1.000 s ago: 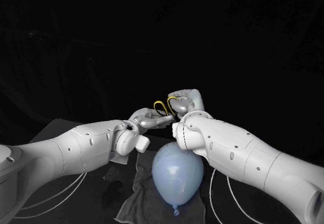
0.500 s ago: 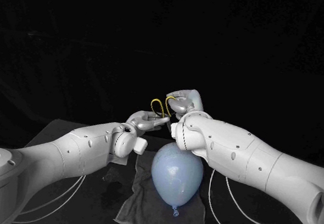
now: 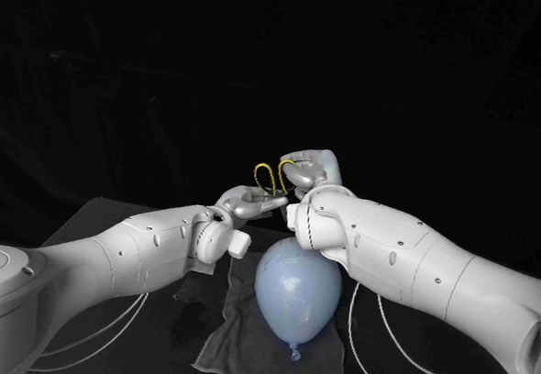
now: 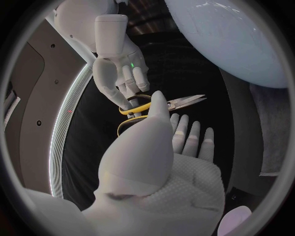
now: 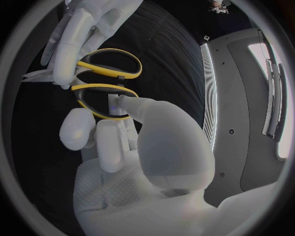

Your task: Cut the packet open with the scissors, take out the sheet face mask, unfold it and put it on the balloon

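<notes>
Up over the table (image 3: 107, 218), on the left side, my left hand (image 3: 249, 205) reaches up to the scissors (image 4: 181, 102). Its fingers are straight and apart. They lie by the blades, and the thumb stands close by. I cannot tell if this hand pinches the scissors or only touches them. The scissors are up in the air between my two hands, high above the table, with the blades nearly shut. Next to them, my right hand (image 3: 311, 169) holds the scissors tight, with its thumb poked through one yellow loop and the other fingers curled round below. Under both hands the balloon (image 3: 296, 287) lies on a grey towel (image 3: 269, 362), with its knot pointing at me. Since a second ago almost nothing has moved. My left hand has shifted just a tiny bit by the blades, and the scissors and my right hand have stayed in the same spot. I think this means I am still fixing my grip so the scissors will open and shut well. The packet has not been cut yet, so the job is only at its start.
</notes>
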Action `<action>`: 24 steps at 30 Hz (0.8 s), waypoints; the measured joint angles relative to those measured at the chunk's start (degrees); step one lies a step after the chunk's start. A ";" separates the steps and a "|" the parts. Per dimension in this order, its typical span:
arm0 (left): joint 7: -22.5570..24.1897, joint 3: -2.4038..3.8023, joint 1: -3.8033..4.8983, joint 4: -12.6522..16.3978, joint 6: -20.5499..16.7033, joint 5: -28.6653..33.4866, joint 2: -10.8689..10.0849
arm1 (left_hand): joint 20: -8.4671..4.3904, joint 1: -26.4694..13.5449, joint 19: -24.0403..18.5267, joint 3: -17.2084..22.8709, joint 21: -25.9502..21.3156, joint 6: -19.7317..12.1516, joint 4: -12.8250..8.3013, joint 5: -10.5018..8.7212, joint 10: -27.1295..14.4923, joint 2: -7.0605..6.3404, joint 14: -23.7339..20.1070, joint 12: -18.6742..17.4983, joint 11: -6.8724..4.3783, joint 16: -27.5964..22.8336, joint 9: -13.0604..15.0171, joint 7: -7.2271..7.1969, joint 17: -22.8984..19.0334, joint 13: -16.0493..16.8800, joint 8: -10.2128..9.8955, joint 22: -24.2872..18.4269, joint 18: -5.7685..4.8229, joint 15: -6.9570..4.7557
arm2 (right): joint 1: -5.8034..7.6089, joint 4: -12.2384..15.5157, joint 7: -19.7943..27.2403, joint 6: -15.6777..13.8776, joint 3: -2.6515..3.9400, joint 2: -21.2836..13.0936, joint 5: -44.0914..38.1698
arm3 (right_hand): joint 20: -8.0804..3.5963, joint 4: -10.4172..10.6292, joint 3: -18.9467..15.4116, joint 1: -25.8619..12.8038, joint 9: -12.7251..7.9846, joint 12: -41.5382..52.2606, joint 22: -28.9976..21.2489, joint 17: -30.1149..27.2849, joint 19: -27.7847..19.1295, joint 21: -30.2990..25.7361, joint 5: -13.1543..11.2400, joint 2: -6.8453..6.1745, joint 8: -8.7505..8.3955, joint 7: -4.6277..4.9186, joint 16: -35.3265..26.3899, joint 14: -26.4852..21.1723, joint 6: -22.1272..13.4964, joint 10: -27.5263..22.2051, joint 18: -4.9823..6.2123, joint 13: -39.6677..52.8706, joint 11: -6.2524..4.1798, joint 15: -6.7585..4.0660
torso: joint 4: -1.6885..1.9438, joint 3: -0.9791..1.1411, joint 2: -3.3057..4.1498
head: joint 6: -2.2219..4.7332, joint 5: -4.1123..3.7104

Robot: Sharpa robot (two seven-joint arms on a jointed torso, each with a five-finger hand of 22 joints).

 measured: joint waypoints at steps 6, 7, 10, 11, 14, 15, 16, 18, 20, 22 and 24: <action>0.22 0.02 -0.04 0.05 0.52 -0.01 0.15 | -0.28 0.46 -0.04 -0.73 0.00 2.06 0.06 0.00 3.00 0.46 2.86 0.37 0.39 0.59 0.56 0.12 0.74 0.20 0.94 0.02 0.13 -0.91 | 0.00 -0.05 0.05 0.09 0.01 0.08 0.31 | 0.00 -0.06 -0.06 0.00 0.06 -0.01 0.07 -0.04 0.00 -0.04 -0.02 0.00 0.00 0.19 0.00 0.07 -0.19 -0.01 -0.01 0.00 -0.01 -0.07 | -0.04 0.01 0.00 | -0.01 0.12; 0.29 0.02 -0.05 0.07 0.62 -0.01 0.18 | -0.54 0.72 0.23 -1.05 0.00 2.92 0.07 0.00 4.08 0.72 3.89 0.60 0.51 0.89 0.81 0.20 0.98 0.28 1.31 0.05 0.13 -1.15 | 0.00 -0.05 0.05 0.12 0.01 0.10 0.34 | 0.00 -0.06 -0.06 0.00 0.06 -0.01 0.08 -0.05 0.00 -0.04 -0.02 0.00 0.00 0.19 0.00 0.13 -0.19 -0.01 -0.02 0.00 -0.01 -0.13 | -0.04 0.01 0.00 | -0.02 0.12; 0.56 0.02 -0.06 0.10 0.92 0.06 0.25 | -0.95 1.07 1.55 -1.35 0.24 4.62 0.07 0.00 6.60 1.42 6.51 0.64 0.82 1.48 1.30 0.33 1.60 0.40 1.93 0.27 0.13 -1.55 | 0.00 -0.03 0.06 0.19 0.01 0.12 0.40 | 0.00 -0.06 -0.07 0.00 0.06 -0.06 0.08 -0.08 0.00 -0.04 -0.02 0.00 0.00 0.19 -0.01 0.14 -0.19 -0.03 -0.02 -0.01 -0.04 -0.14 | -0.04 0.02 0.01 | -0.04 0.12; 0.64 0.03 -0.06 0.11 0.98 0.12 0.27 | -0.98 1.10 1.98 -1.35 0.40 5.16 0.08 0.00 7.46 1.62 7.25 0.64 0.85 1.59 1.44 0.41 1.75 0.45 1.99 0.28 0.14 -1.65 | 0.00 -0.01 0.06 0.24 0.01 0.12 0.43 | 0.00 -0.06 -0.07 0.00 0.06 -0.06 0.07 -0.08 0.00 -0.04 -0.02 0.00 0.00 0.19 -0.01 0.13 -0.19 -0.04 -0.02 -0.01 -0.04 -0.13 | -0.04 0.02 0.01 | -0.05 0.12; 0.91 0.04 -0.07 0.11 1.11 0.38 0.30 | -1.25 1.47 3.60 -1.31 0.71 7.55 0.12 0.00 11.14 3.73 10.51 1.57 1.22 2.51 2.03 0.53 2.52 0.72 3.14 0.51 0.12 -1.93 | 0.00 0.00 0.07 0.32 0.01 0.12 0.46 | 0.00 -0.06 -0.07 0.00 0.06 -0.07 0.07 -0.10 0.00 -0.05 -0.04 0.00 0.00 0.19 -0.12 0.13 -0.19 -0.04 -0.03 -0.01 -0.05 -0.13 | -0.05 0.02 0.02 | -0.05 0.07; 1.03 0.05 -0.08 0.11 1.17 0.51 0.31 | -1.27 1.55 4.31 -1.09 0.94 8.06 0.51 0.00 12.05 4.74 11.76 1.64 1.34 2.82 2.09 0.59 2.79 0.75 3.33 0.57 0.13 -1.96 | 0.00 0.00 0.07 0.35 0.01 0.11 0.48 | 0.00 -0.06 -0.07 0.00 0.06 -0.08 0.07 -0.11 0.00 -0.05 -0.11 0.00 0.00 0.19 -0.20 0.13 -0.19 -0.05 -0.03 -0.02 -0.05 -0.13 | -0.05 0.02 0.02 | -0.05 0.06; 1.12 0.05 -0.08 0.11 1.20 0.61 0.31 | -1.35 1.57 4.58 -0.86 0.95 8.35 0.87 0.00 12.55 5.78 12.44 1.64 1.45 2.92 2.14 0.74 2.92 0.76 3.33 0.57 0.13 -1.92 | 0.00 0.00 0.07 0.37 0.01 0.10 0.48 | 0.00 -0.06 -0.07 0.00 0.06 -0.08 0.07 -0.11 0.00 -0.05 -0.13 0.00 0.00 0.19 -0.20 0.13 -0.19 -0.08 -0.03 -0.02 -0.09 -0.13 | -0.05 0.02 0.02 | -0.04 0.05; 1.27 0.06 -0.08 0.09 1.26 0.84 0.31 | -1.34 1.60 4.60 -0.34 0.95 9.17 1.37 0.00 13.59 7.35 13.55 1.63 1.57 3.01 2.23 0.59 3.19 0.76 3.66 0.57 0.11 -1.77 | 0.00 0.00 0.07 0.42 0.02 0.07 0.50 | 0.00 -0.06 -0.07 0.00 0.06 -0.08 0.07 -0.11 0.00 -0.05 -0.13 0.00 0.00 0.19 -0.21 0.13 -0.19 -0.09 -0.04 -0.03 -0.09 -0.13 | -0.04 0.03 0.02 | -0.04 0.04; 1.40 0.06 -0.08 0.05 1.30 1.08 0.31 | -1.25 1.69 5.56 0.10 1.16 10.44 1.23 0.00 15.32 7.44 15.43 2.18 1.65 3.64 2.44 0.48 3.59 0.75 4.31 0.62 0.10 -1.69 | 0.00 0.00 0.07 0.46 0.02 0.04 0.52 | 0.00 -0.06 -0.07 0.00 0.05 -0.08 0.06 -0.11 0.00 -0.05 -0.14 0.00 0.00 0.19 -0.21 0.13 -0.19 -0.09 -0.04 -0.03 -0.09 -0.13 | -0.02 0.04 0.02 | -0.04 0.02; 1.49 0.06 -0.08 0.02 1.31 1.26 0.31 | -1.30 1.89 6.61 0.51 1.34 11.79 1.10 0.00 17.07 7.63 16.57 2.64 1.63 3.92 2.70 0.22 3.81 0.75 4.97 0.73 0.09 -1.76 | 0.00 0.00 0.07 0.49 0.02 0.03 0.53 | 0.00 -0.06 -0.07 0.00 0.05 -0.08 0.06 -0.12 0.00 -0.05 -0.14 0.00 0.00 0.19 -0.21 0.13 -0.19 -0.09 -0.05 -0.04 -0.09 -0.13 | -0.02 0.04 0.02 | -0.04 0.01; 1.58 0.06 -0.08 -0.04 1.32 1.43 0.31 | -1.43 2.45 7.89 1.04 1.63 12.87 1.11 0.00 18.78 7.37 17.67 2.83 1.46 4.32 2.95 0.01 4.06 0.75 5.50 0.83 0.07 -1.86 | 0.00 0.01 0.07 0.51 0.02 0.02 0.54 | 0.00 -0.06 -0.07 0.00 0.05 -0.11 0.05 -0.14 0.00 -0.05 -0.22 0.00 0.00 0.19 -0.21 0.13 -0.19 -0.09 -0.05 -0.05 -0.09 -0.13 | -0.01 0.04 0.02 | -0.04 -0.03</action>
